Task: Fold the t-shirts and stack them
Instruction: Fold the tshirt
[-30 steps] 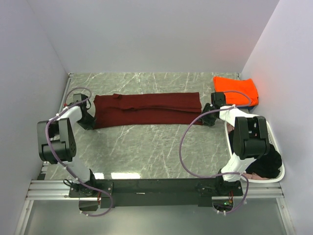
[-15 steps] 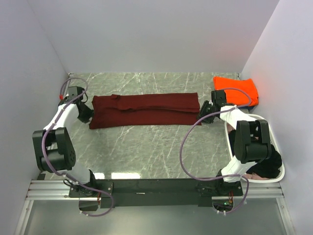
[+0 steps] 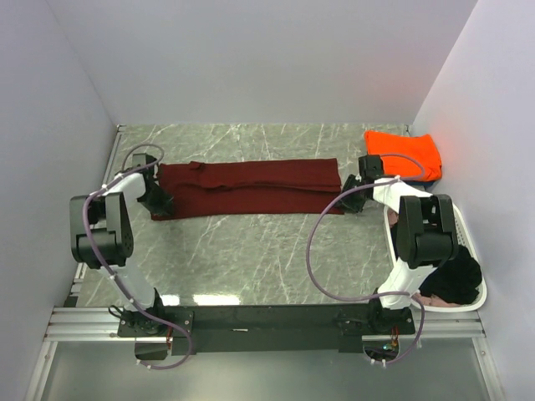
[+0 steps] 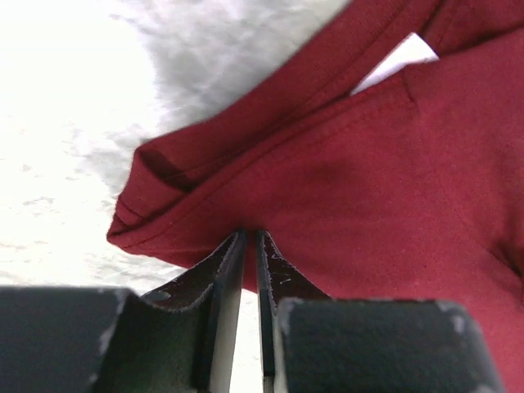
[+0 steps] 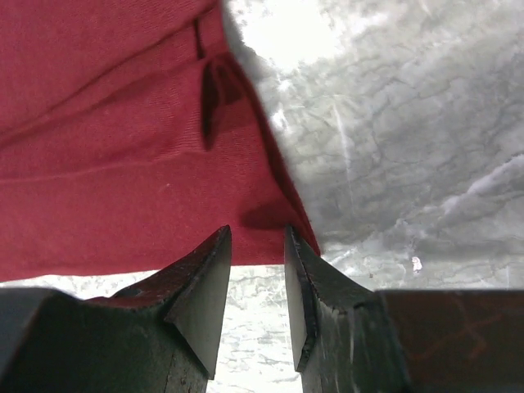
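The dark maroon t-shirt (image 3: 251, 185) lies on the marble table as a long strip folded lengthwise. My left gripper (image 3: 159, 203) is at its left end. In the left wrist view the jaws (image 4: 250, 233) are closed to a thin slit, with their tips on the shirt's near hem (image 4: 368, 180). My right gripper (image 3: 349, 200) is at the strip's right end. It stands open (image 5: 258, 231), with the fingertips just at the corner of the cloth (image 5: 106, 164) and bare table showing between them. A folded bright orange t-shirt (image 3: 403, 153) lies at the back right.
A white basket (image 3: 472, 242) stands at the right edge beside the right arm, holding a black shirt (image 3: 456, 280) and a bit of pale pink cloth (image 3: 435, 302). White walls close in the table at left, back and right.
The left arm shifted a little at the shirt's left end. The right gripper stayed at the right end and its jaws narrowed a little.
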Robot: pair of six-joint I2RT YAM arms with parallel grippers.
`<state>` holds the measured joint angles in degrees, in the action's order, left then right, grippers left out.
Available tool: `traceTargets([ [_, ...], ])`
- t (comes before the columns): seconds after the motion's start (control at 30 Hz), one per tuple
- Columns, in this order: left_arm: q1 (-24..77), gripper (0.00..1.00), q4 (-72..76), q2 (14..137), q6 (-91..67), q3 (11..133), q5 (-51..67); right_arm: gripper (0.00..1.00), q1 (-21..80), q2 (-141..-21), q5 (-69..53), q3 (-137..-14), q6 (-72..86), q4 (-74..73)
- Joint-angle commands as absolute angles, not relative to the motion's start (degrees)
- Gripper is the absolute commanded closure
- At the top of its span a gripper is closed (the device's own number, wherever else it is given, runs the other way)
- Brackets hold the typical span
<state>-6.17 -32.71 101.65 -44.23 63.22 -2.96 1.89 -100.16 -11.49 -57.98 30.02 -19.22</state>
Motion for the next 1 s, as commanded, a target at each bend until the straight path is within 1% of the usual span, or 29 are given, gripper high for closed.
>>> traceTargets([
  [0.0, -9.1, 0.81, -35.9, 100.9, -42.6, 58.7, -6.8, 0.60, 0.7, -98.8, -8.1, -55.1, 30.8, -23.6],
  [0.2, -12.7, 0.80, -37.3, 95.1, -40.3, 52.1, -8.6, 0.60, 0.3, -93.2, -6.3, -49.1, 30.2, -26.4],
  [0.3, -13.4, 0.78, -37.3, 91.3, -39.6, 49.8, -9.4, 0.60, -1.5, -89.3, -4.3, -47.3, 29.0, -27.7],
  [0.4, -13.4, 0.72, -37.5, 87.7, -39.7, 49.6, -9.5, 0.60, -1.1, -85.9, -4.6, -47.2, 28.5, -28.0],
  [0.43, -13.3, 0.66, -37.8, 86.1, -39.7, 49.9, -9.3, 0.60, -0.3, -83.7, -5.2, -47.5, 28.4, -27.9],
  [0.57, -13.2, 0.56, -39.9, 82.1, -40.2, 53.0, -9.8, 0.60, 6.9, -80.7, -6.0, -51.5, 27.2, -27.6],
  [0.63, -12.9, 0.52, -40.9, 79.5, -40.3, 54.2, -10.4, 0.60, 9.7, -80.9, -7.2, -53.9, 27.1, -25.5],
  [0.67, -12.7, 0.52, -41.7, 78.7, -40.3, 55.3, -10.6, 0.60, 12.5, -81.2, -8.2, -54.5, 27.5, -24.5],
  [0.77, -11.4, 0.51, -43.1, 76.2, -40.2, 56.6, -11.0, 0.62, 15.9, -84.5, -10.4, -57.4, 28.9, -21.4],
  [0.9, -8.6, 0.50, -44.1, 74.2, -39.8, 57.0, -11.2, 0.64, 20.0, -92.1, -11.3, -62.8, 29.5, -19.3],
  [0.97, -6.9, 0.50, -44.0, 72.9, -39.8, 56.3, -10.6, 0.64, 20.6, -94.7, -11.4, -64.7, 29.8, -18.8],
])
